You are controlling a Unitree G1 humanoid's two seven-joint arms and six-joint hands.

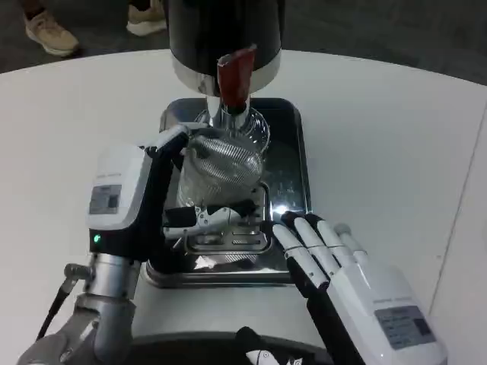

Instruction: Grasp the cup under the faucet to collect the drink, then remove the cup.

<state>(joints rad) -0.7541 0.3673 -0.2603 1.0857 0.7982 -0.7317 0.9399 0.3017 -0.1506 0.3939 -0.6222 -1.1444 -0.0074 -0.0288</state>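
My left hand (141, 201) grips a clear ribbed cup (217, 167) and holds it over the metal drip tray (285, 163), just in front of the chrome faucet (228, 118). The cup's rim sits right below the spout, tilted a little. A red tap lever (234, 74) hangs from the black dispenser (224, 38) above it. My right hand (335, 262) hovers over the tray's front right corner, fingers straight and together, holding nothing.
The round white table (396, 144) spreads to both sides of the tray. Someone's shoes (49, 34) stand on the floor beyond the table's far left edge.
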